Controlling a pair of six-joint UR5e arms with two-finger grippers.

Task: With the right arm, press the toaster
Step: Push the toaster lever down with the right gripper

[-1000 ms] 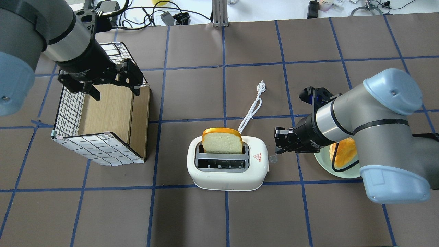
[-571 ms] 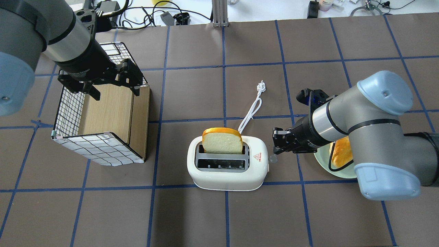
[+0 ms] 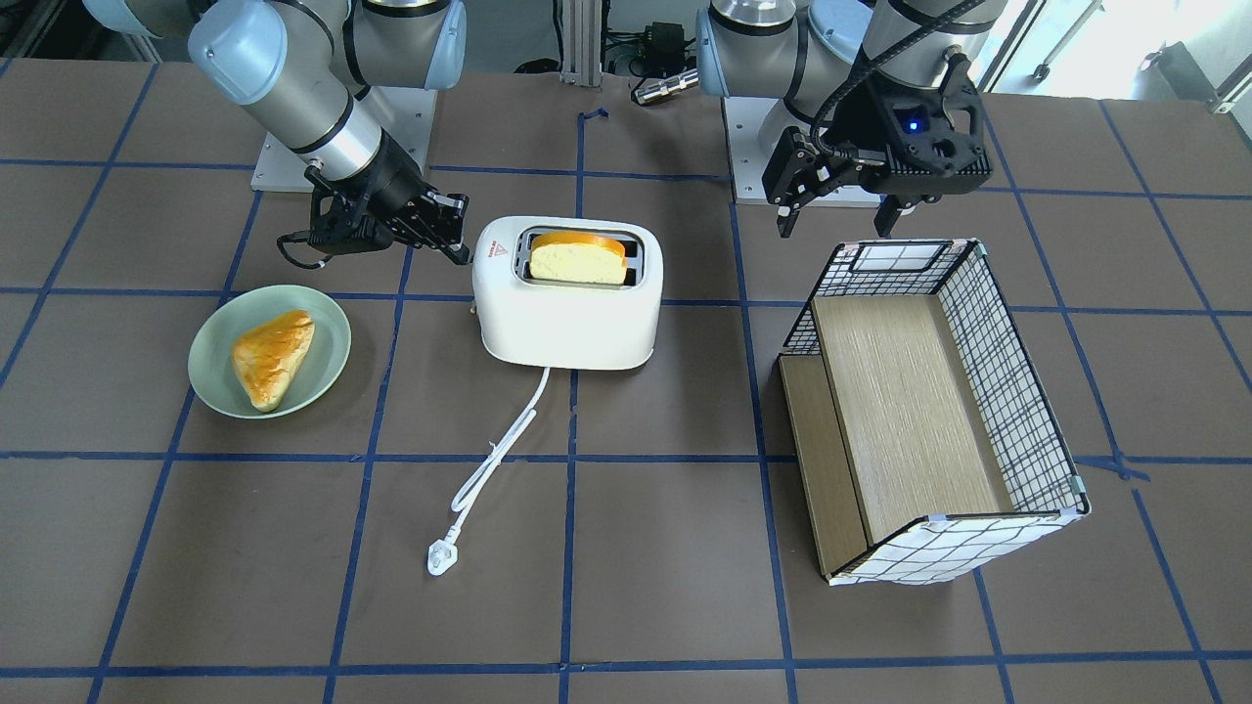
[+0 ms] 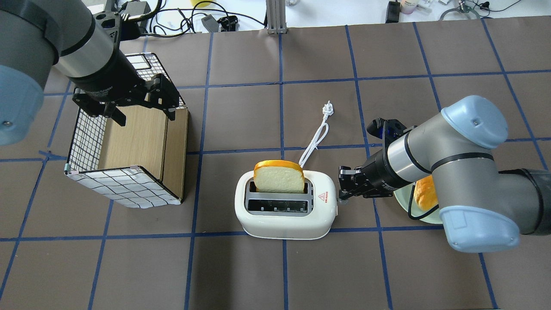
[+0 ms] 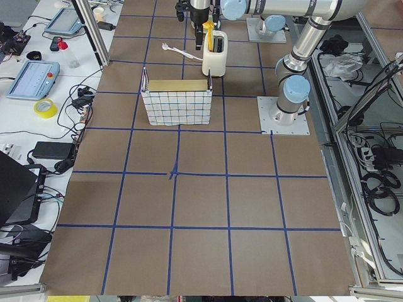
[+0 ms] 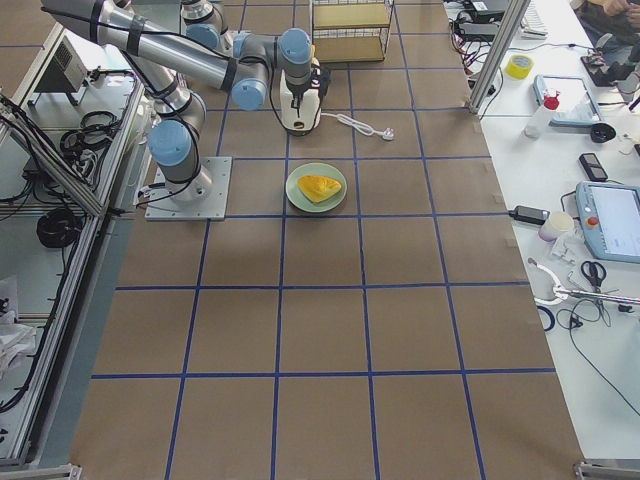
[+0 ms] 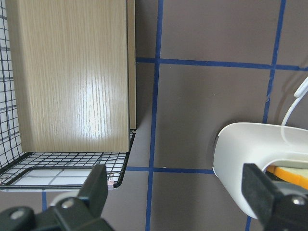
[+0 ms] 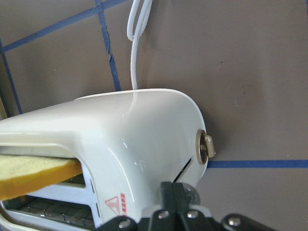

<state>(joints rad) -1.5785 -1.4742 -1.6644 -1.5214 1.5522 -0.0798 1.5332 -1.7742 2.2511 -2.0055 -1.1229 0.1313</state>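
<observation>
The white toaster (image 4: 284, 217) stands mid-table with a bread slice (image 4: 279, 177) upright in its far slot; it also shows in the front view (image 3: 567, 318). My right gripper (image 4: 341, 189) is shut and empty, its tips at the toaster's right end, just over the small grey side lever (image 8: 192, 195). In the right wrist view the shut fingertips (image 8: 172, 190) sit against the toaster's end wall (image 8: 144, 139), below a grey knob (image 8: 207, 147). My left gripper (image 4: 144, 113) is open and empty above the basket's far rim.
A wire basket with wooden shelves (image 4: 129, 148) lies on its side at the left. A green plate (image 3: 210, 386) with a pastry (image 3: 272, 357) sits under my right forearm. The toaster's white cord and plug (image 4: 328, 108) trail away behind it.
My right gripper has moved down a little, closer to the lever at the toaster's right end. The left arm has not moved.
</observation>
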